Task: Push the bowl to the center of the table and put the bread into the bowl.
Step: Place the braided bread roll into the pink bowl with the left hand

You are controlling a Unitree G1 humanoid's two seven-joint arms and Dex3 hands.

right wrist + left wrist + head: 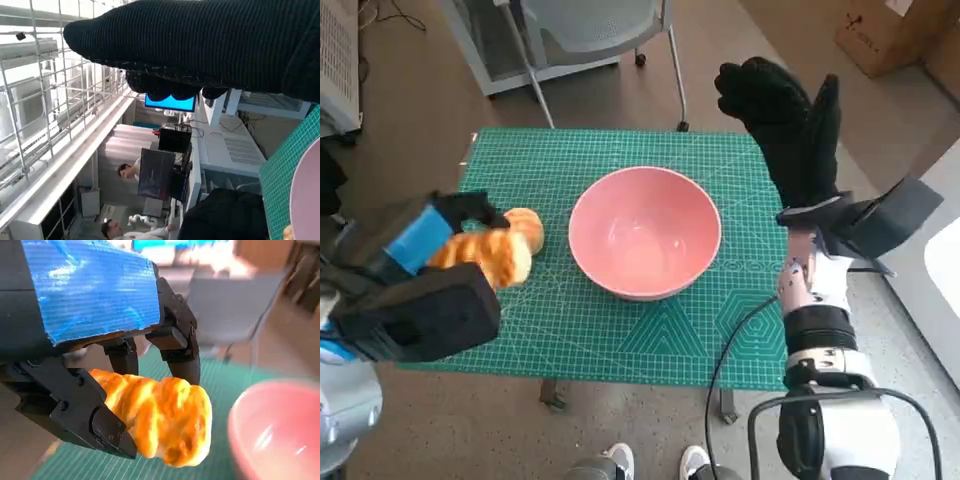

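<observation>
A pink bowl [644,232] stands upright near the middle of the green mat [720,170]; its rim [272,430] also shows in the left wrist view. My left hand [420,240] grips a golden bread roll [498,250] at the mat's left side, left of the bowl; the black fingers [175,347] wrap around the bread [162,417], which seems lifted off the mat. My right hand [785,125] in the black glove is raised at the bowl's right, fingers together, holding nothing. The glove [210,47] covers the top of the right wrist view.
The mat covers a small table with its front edge [620,375] near me. A grey chair [595,25] stands behind the table. A cardboard box [895,35] sits at the far right. Shoes [655,462] show below. People and monitors [160,175] appear in the right wrist view.
</observation>
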